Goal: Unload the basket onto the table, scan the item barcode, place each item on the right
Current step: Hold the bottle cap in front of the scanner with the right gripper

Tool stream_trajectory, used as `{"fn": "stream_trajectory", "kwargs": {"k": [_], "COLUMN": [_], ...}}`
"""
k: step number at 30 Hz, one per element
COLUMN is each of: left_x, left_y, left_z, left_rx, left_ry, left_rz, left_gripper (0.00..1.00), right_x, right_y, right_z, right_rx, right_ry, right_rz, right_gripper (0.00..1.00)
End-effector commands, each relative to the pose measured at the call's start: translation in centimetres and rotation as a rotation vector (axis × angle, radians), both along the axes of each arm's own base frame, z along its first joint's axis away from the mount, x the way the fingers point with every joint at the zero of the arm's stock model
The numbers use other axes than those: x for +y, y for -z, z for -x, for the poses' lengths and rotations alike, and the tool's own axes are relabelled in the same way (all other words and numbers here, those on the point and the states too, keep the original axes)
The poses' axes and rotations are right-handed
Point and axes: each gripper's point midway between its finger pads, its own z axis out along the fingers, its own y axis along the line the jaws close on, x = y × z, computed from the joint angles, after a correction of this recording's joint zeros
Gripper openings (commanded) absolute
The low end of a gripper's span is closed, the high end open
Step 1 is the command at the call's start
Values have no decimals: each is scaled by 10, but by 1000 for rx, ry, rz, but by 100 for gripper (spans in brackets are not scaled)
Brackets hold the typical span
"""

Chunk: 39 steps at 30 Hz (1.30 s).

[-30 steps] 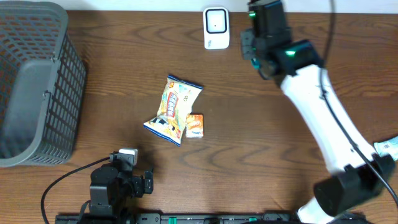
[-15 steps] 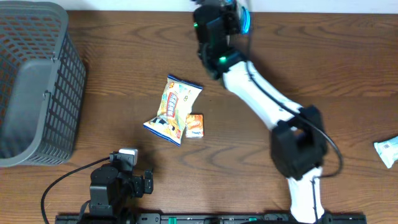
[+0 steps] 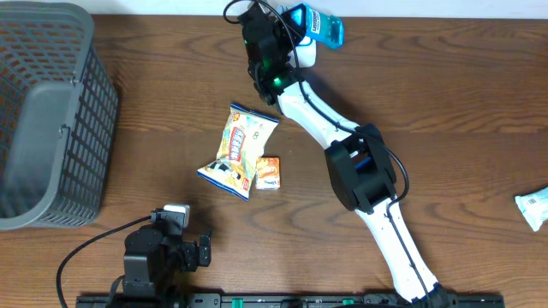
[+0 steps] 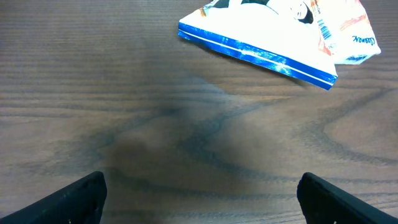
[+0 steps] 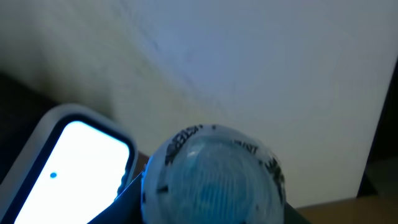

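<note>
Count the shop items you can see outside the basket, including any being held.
4: a snack bag mid-table; a small orange pack beside its right side; a blue bottle held up near the far edge; a packet at the right edge. The basket may hide more.

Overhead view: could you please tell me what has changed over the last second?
The right gripper, shut on the blue bottle, swung left along the table's far edge, from right of the white scanner to its left, bringing the bottle to the scanner. The snack bag, orange box, basket and the open left gripper stayed put.
</note>
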Motion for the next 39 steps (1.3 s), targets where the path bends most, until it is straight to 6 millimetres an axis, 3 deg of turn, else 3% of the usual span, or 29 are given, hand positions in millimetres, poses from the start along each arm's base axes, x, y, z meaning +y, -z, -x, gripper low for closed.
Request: {"fn": "stream_trajectory", "kwargs": {"k": [1,13,18,26,29,34,36,39], "left_x": [-1,-1,-1,-1,-1,-1,-1,-1], "left_y": [4,4,4,4,4,4,4,4], "left_z": [4,4,4,4,4,4,4,4], "left_rx": [22,22,22,22,22,22,22,22], "left_ry": [2,2,2,2,2,2,2,2], "left_rz": [5,5,5,5,5,5,5,5], "left_gripper": [98,98,98,98,98,98,98,98], "right_x": [7,22,30,61,63,46,23,-30], "right_y": [-53,-33,-15,-1,0,-14,-24,-23], "right_z": [-2,-10,-13,-6,-4,-1,1,3], "right_rx": [-77,-103,-79,-57,-50,-70,-78,-40], "right_ry": [-37,-97,-129,-218,-217,-124,-28,163], "right_rz": [-4,29,53,68,81,107,83,78], "right_gripper": [13,15,15,15,15,15,15,13]}}
